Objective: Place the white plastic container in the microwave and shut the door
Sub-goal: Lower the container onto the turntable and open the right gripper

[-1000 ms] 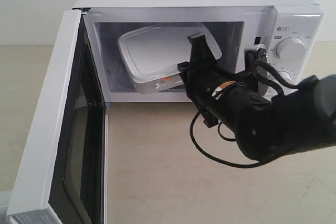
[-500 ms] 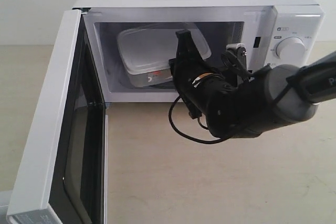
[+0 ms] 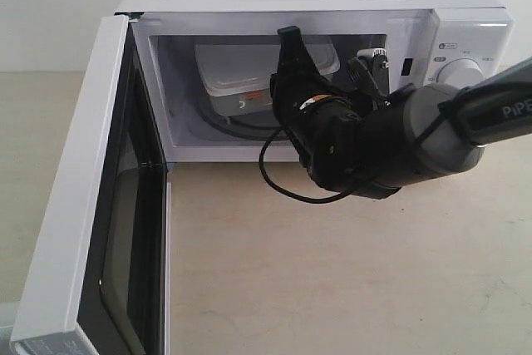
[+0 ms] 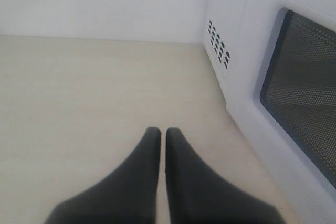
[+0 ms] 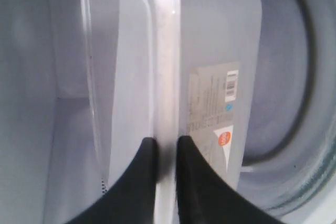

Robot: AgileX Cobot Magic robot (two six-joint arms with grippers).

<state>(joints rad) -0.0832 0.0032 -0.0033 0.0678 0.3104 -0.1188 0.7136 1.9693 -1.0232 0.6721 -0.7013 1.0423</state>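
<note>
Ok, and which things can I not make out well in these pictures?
- Exterior view: the right arm covers part of the white plastic container, so whether it rests on the turntable is unclear.
- Exterior view: the lower knob is hidden behind that arm.
- Right wrist view: the label print is too blurred to read.
- Handle of the door: shown in no view.
</note>
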